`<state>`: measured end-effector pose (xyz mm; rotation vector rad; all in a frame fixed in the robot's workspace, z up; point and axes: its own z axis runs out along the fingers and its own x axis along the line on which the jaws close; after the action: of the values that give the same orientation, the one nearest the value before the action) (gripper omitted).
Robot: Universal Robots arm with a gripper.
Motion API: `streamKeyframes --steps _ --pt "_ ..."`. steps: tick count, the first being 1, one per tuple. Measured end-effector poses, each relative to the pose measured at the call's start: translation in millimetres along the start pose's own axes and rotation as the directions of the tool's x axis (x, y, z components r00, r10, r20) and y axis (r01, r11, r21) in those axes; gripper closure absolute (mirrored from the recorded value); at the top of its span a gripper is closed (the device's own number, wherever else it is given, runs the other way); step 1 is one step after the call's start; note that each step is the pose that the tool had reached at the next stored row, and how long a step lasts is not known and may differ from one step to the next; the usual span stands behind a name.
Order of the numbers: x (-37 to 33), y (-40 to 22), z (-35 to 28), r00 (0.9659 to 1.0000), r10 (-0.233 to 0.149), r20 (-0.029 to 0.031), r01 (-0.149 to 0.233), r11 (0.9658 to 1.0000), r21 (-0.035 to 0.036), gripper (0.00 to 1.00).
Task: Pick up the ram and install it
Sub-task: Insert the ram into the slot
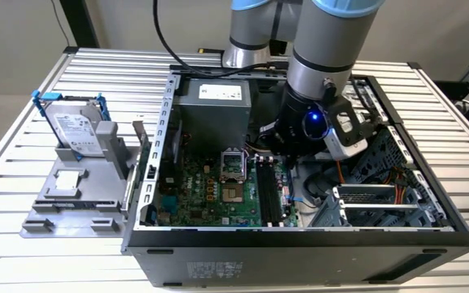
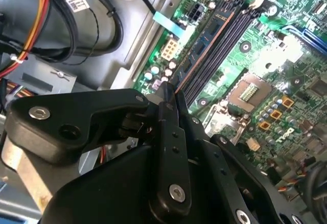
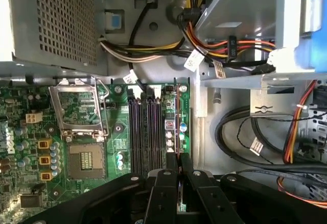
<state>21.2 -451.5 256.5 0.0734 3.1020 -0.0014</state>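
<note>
The ram [image 2: 204, 45] is a thin stick with dark chips, seen edge-on in the first wrist view [image 3: 177, 117]. My gripper [image 2: 171, 101] [image 3: 179, 165] is shut on the middle of it. The stick is held on edge in the air beside the outermost of the long black motherboard slots [image 2: 227, 43] [image 3: 145, 132], the one nearest the cable bay. It is not seated in the slot. In the exterior view the arm's wrist [image 1: 312, 122] reaches down into the open computer case [image 1: 300, 235], beside the slots [image 1: 271, 192].
A white-labelled hard drive [image 1: 76, 128] in a blue bracket stands on a grey fixture at the exterior view's left, outside the case. Inside are the power supply [image 1: 214, 110], the CPU socket [image 1: 232, 165] [image 3: 82, 127], looped black cables [image 3: 240, 132] and a drive cage [image 1: 373, 204].
</note>
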Motion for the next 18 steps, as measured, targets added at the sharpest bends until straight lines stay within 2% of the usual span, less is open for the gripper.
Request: streamKeyframes --steps 7,18 --pt "3.2 -5.6 8.3 1.0 0.0 0.0 0.0 1.0 -0.0001 1.0" --pt "7.9 -9.4 21.2 1.0 0.0 0.0 0.0 1.0 0.0003 1.0"
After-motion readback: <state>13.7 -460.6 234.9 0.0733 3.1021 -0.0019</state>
